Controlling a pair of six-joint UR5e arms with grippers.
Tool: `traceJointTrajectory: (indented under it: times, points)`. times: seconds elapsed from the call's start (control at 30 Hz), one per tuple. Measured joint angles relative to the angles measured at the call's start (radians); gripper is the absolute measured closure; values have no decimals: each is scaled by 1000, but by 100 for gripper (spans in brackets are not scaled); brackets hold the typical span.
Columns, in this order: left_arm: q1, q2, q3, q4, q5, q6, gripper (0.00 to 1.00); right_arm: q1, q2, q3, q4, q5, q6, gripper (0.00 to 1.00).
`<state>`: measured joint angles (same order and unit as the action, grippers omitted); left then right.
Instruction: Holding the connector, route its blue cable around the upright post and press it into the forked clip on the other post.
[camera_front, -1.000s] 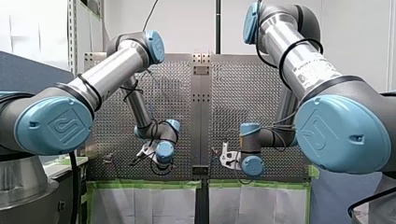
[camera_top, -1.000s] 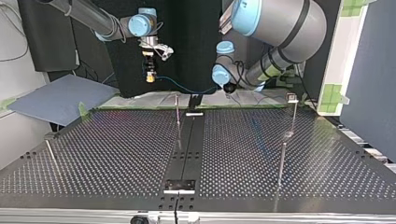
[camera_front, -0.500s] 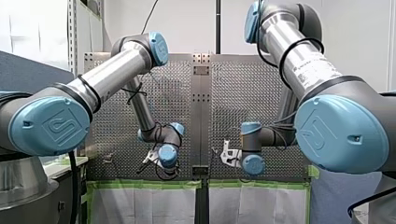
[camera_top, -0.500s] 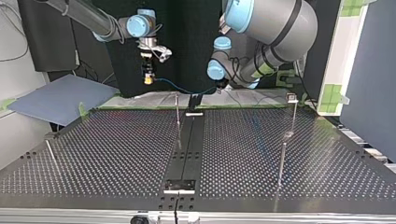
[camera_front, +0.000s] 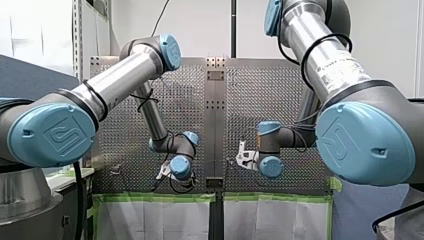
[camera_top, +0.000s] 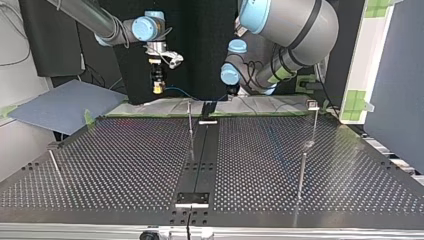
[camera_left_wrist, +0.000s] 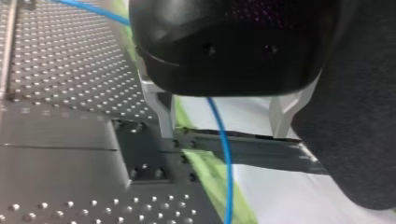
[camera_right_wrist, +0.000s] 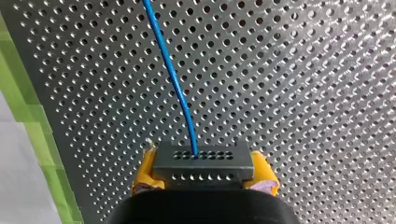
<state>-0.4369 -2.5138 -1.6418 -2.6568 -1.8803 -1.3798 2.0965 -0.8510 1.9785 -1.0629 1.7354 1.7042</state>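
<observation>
Clamping the connector (camera_right_wrist: 204, 161) was my right gripper (camera_right_wrist: 204, 176), its yellow pads (camera_right_wrist: 142, 177) pressed on the two short ends, so the connector's long axis ran crosswise from pad to pad. The holed face pointed straight ahead, away from the gripper, toward the perforated table (camera_top: 125, 165). The blue cable (camera_right_wrist: 170, 74) left one hole in that face, left of its middle, and ran ahead over the table in a slight bend. In the top view my right arm came in at the left, gripper pointing down, and held the connector in the air over the table's far edge, left of the upright post (camera_top: 190, 122) on the centre strip. From there the cable ran sideways toward the view's right in a shallow sag, behind that post and not wrapped round it, to my left gripper (camera_left_wrist: 224, 134). That gripper's metal fingers (camera_left_wrist: 164, 112) stood apart. The cable passed lengthwise between them, nearer one finger, and I could not tell whether it touched either. Green tape (camera_left_wrist: 210, 175) lay under it along the table edge. The post with a blocky head (camera_top: 313, 105) stood at the top view's right, well apart from the cable and both grippers. I could not tell whether that head was forked.
</observation>
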Motion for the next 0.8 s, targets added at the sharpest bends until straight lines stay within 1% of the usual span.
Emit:
traceJointTrajectory:
  times: [0.1,0.2,0.37,0.5,0.67,0.8]
  points:
    - [0,0,0,13,1,-22,0,4,0,2,2,-5,-3,100]
    - [-1,0,1,19,6,-41,0,8,1,2,8,-6,-11,100]
    - [-3,1,0,33,30,-82,0,14,3,5,21,-3,-23,100]
    - [-9,1,-4,52,48,-122,0,15,3,6,30,2,-32,100]
    - [-19,1,-5,70,55,-168,0,15,5,6,44,9,-53,100]
    - [-25,1,-9,81,60,-204,0,16,7,7,52,16,-63,100]
